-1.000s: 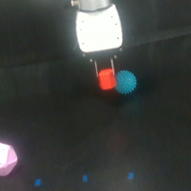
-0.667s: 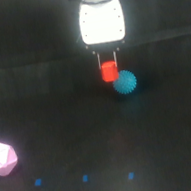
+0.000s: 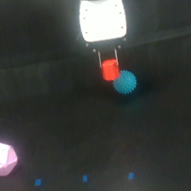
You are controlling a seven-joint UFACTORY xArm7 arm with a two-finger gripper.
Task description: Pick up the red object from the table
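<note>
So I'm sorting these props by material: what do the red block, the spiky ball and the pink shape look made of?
Red object: probably hard plastic, evenly colored, matte. Cyan spiky ball: likely soft rubber, fuzzy bristled outline. Pink polyhedron: probably smooth plastic, facets catching light. Blur leaves all three uncertain.

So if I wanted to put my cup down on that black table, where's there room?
The widest bare stretch of table lies between the pink shape and the cyan ball. The exterior view's right of the ball also looks bare. It's crowded where the pincer holds the red block by the ball.
</note>
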